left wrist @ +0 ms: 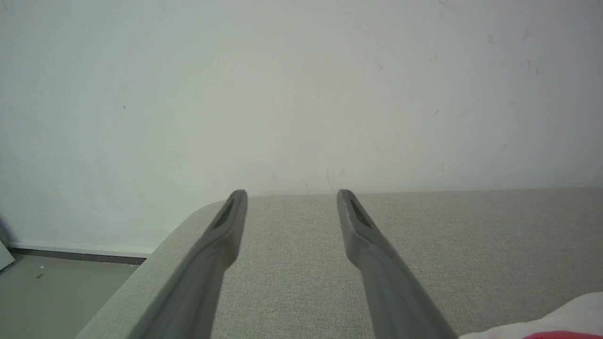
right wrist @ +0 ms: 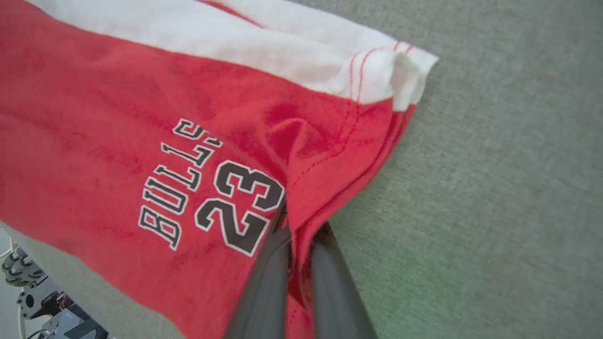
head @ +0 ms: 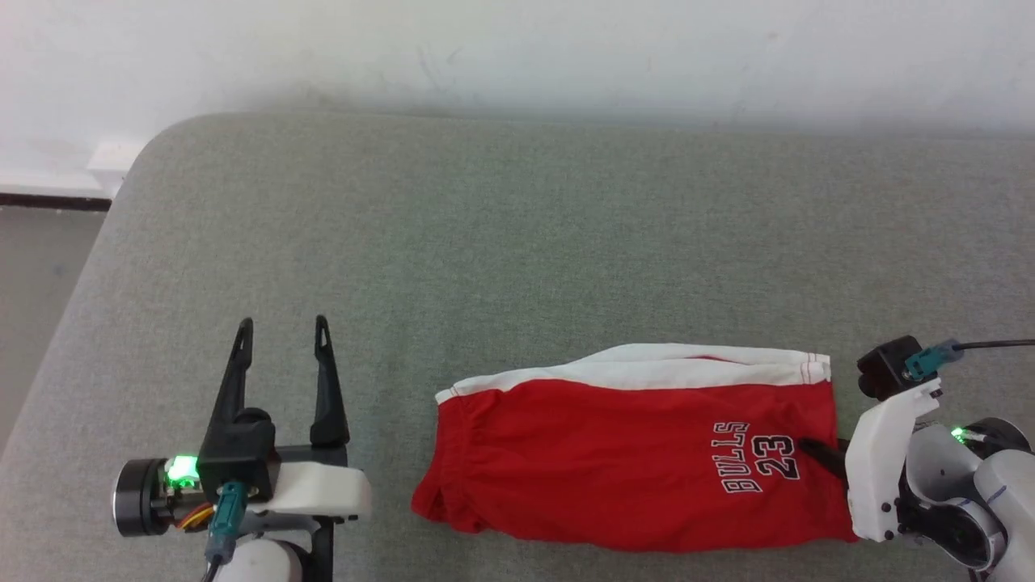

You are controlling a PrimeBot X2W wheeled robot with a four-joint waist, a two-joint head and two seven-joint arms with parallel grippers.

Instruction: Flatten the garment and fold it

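"While my right claw (right wrist: pixel 304 226) bites the hem of the shorts (head: pixel 639 453), my left claw (head: pixel 283 325) hangs wide apart with nothing in it," I tell my friend.

"Where are the shorts?"

"They lie flat on the grey pad (head: pixel 517 242), close to me and over to my right. They run long from side to side. The stretchy waist (head: pixel 445 485) points left. The leg end with the BULLS 23 print (head: pixel 760 457) points right, and that is the end I hold. The white stripe (head: pixel 647 368) runs along the far side."

"Is the right claw really shut?"

"Yes. In the right wrist view its two fingers (right wrist: pixel 264 292) sit close together with red cloth squeezed between them, just by the 23."

"Which claw is nearer the waist?"

"The left one. It sits to the left of the waist, near but not touching, and points at the wall (head: pixel 517 48). I think the next move turns on this: the shorts stretch away to the left of my right claw. So to fold them I would carry the hem left, over the top, to the waist."

"Could it go wrong?"

"The cloth looks thin. I think it may slip or bunch up if I pull fast."

"What is around?"

"The pad has a round corner at the far left. The white wall stands behind it, and a bit of floor (head: pixel 40 267) shows on the left."
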